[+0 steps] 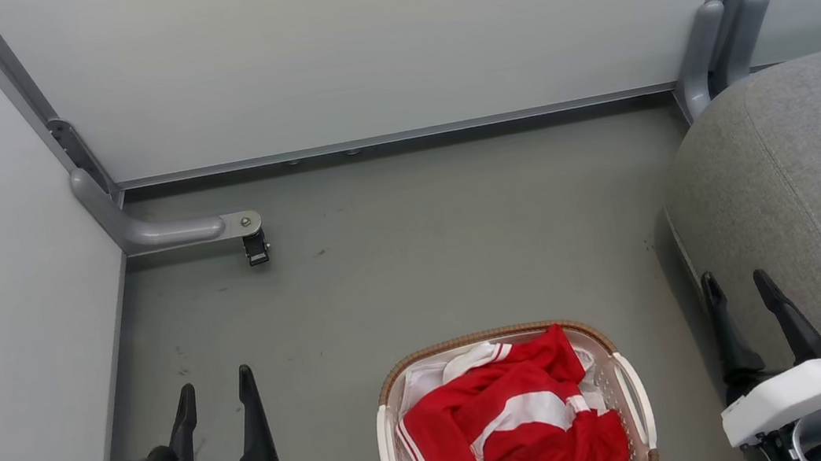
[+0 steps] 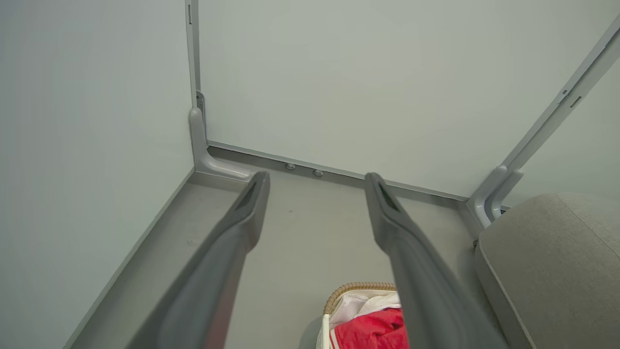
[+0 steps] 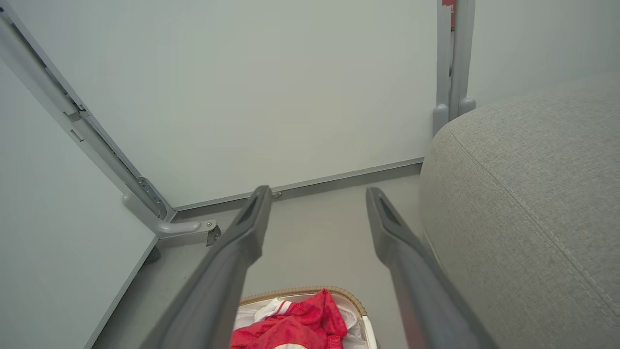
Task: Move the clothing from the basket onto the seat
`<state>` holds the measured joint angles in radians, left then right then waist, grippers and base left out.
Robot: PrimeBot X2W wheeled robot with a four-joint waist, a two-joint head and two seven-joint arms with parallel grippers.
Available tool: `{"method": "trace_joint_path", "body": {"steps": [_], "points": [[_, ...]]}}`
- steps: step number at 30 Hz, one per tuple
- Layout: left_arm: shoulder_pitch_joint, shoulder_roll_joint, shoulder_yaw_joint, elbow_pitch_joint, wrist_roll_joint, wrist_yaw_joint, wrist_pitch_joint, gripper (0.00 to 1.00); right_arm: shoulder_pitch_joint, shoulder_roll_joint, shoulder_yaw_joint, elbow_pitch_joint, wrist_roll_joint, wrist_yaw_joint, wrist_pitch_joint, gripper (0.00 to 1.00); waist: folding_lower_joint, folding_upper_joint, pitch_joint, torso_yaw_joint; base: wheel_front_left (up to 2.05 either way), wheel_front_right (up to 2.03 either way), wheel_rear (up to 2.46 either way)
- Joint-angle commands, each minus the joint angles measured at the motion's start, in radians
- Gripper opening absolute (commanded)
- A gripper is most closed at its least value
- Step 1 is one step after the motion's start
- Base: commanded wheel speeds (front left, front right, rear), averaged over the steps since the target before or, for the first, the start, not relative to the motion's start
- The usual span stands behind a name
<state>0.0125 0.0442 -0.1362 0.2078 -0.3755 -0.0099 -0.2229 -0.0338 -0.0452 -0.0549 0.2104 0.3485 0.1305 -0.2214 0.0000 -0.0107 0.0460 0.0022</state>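
Red clothing (image 1: 520, 426) with white stripes lies bunched in the cream basket (image 1: 631, 384), which stands on the floor at the bottom centre of the head view. The grey seat (image 1: 806, 162) rises at the right. My left gripper (image 1: 213, 387) hangs open to the left of the basket, with nothing between its fingers. Over the seat's left edge my right gripper (image 1: 739, 282) is open and empty too. The left wrist view has the clothing (image 2: 370, 329), the basket (image 2: 351, 288) and the seat (image 2: 557, 261) low down; the right wrist view has the clothing (image 3: 290, 327), the basket (image 3: 300, 292) and the seat (image 3: 528, 203).
Pale partition walls (image 1: 369, 37) close the space at the back and the left. A grey metal foot with a black caster (image 1: 256, 247) juts onto the floor at the back left. Grey floor (image 1: 422, 261) lies between the basket and the wall.
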Motion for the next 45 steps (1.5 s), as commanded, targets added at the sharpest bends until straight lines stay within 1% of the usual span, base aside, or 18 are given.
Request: {"method": "trace_joint_path", "body": {"steps": [1,20,38,45], "points": [[0.013,0.008,-0.003,-0.001,0.018,0.003,-0.008,1.0,0.009,-0.006,0.001,0.0,-0.022,0.0,-0.012,1.0,0.0,0.009,0.0,0.0,0.0,0.0,0.0],[0.027,0.01,-0.025,0.007,0.141,0.01,-0.045,1.0,0.02,-0.008,0.01,-0.003,-0.148,0.0,-0.046,1.0,0.0,0.0107,0.006,-0.001,0.0,0.0,0.0],[0.018,0.009,-0.024,0.012,0.125,0.012,-0.043,1.0,0.013,-0.008,0.007,-0.005,-0.145,0.0,-0.045,1.0,0.0,0.0107,0.015,-0.001,0.0,0.0,0.0],[-0.003,0.009,-0.03,0.01,0.129,0.006,-0.043,1.0,-0.005,-0.008,0.002,-0.015,-0.147,0.0,-0.045,1.0,0.0,0.0107,0.043,0.001,0.0,0.0,0.0]]}}
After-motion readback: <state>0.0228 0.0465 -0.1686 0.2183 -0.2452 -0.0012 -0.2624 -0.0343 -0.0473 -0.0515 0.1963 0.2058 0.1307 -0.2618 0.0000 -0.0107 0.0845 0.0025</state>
